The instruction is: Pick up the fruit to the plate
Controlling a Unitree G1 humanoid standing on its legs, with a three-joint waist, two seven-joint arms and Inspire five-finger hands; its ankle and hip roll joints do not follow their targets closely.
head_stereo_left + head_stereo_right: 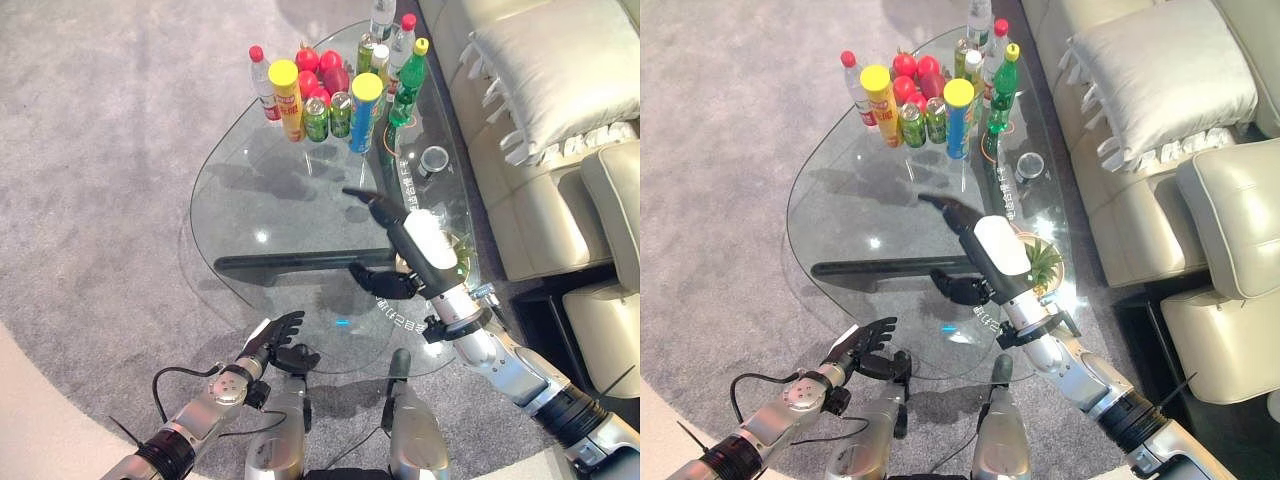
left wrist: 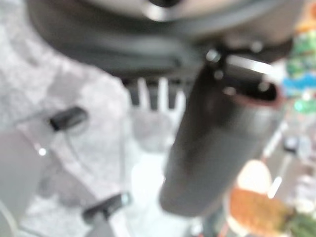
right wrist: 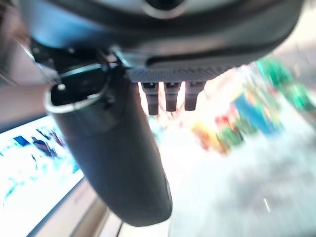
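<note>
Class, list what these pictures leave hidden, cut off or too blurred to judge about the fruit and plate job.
- Plate: right hand covers part of it in both eye views.
- Red fruit: yellow-lidded cans and bottles hide part of it, so no count.
- Pineapple: blurred in the left wrist view and cut off by the edge.

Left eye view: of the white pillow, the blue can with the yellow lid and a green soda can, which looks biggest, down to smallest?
1. White pillow, by far the largest.
2. Blue can with the yellow lid.
3. Green soda can, the smallest; it stands beside the blue can, so nearness hardly matters.
</note>
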